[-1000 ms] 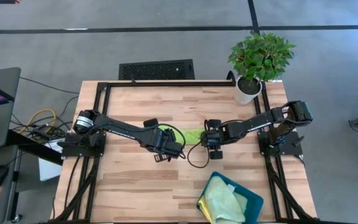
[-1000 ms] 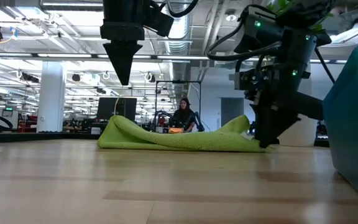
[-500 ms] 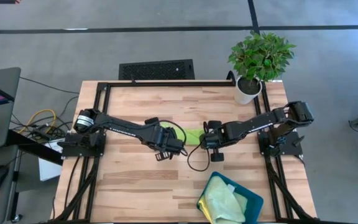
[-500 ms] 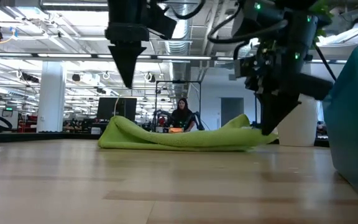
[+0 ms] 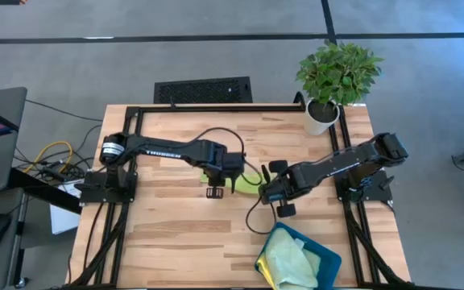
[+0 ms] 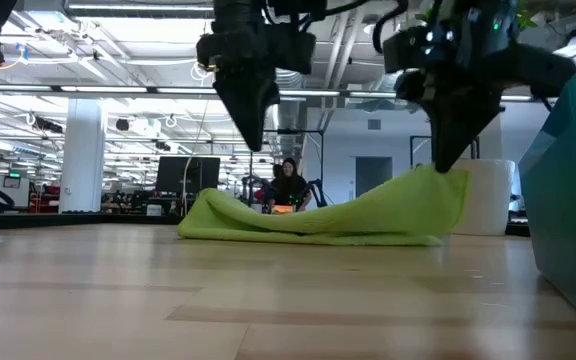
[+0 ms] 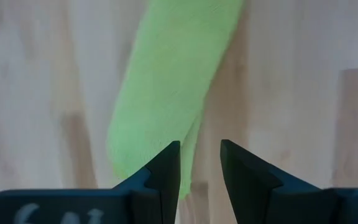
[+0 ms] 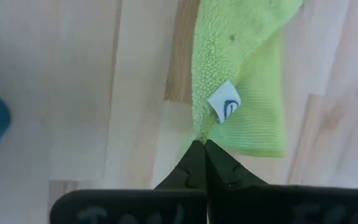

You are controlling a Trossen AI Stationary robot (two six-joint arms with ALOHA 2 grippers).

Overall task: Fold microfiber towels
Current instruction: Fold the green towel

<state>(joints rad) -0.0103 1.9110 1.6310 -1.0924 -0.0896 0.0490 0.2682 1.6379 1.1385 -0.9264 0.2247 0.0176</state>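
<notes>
**Lime green towel coming up at one corner**

Lime green towel [image 6: 318, 218] is lying crumpled mid-table, and its right end is now rising off the wood where half a second ago it was sagging flat. The right gripper [image 8: 202, 144], fingers pressed together on the corner just beside the white label [image 8: 224, 107], is lifting that corner and drawing it toward the near side. The left gripper [image 7: 199, 163] has moved in from the left and is now hovering over the towel's other end, fingers slightly spread and holding nothing (it looks ready to pin or pick that end). I judge a fold is only beginning.

The wooden table [image 5: 167, 234] is carrying a teal tray [image 5: 325, 262] at its near right, holding a pale towel [image 5: 290, 262], and a potted plant [image 5: 337, 76] at its far right corner. Beyond the table a person [image 6: 288, 186] is sitting in a large open room.
</notes>
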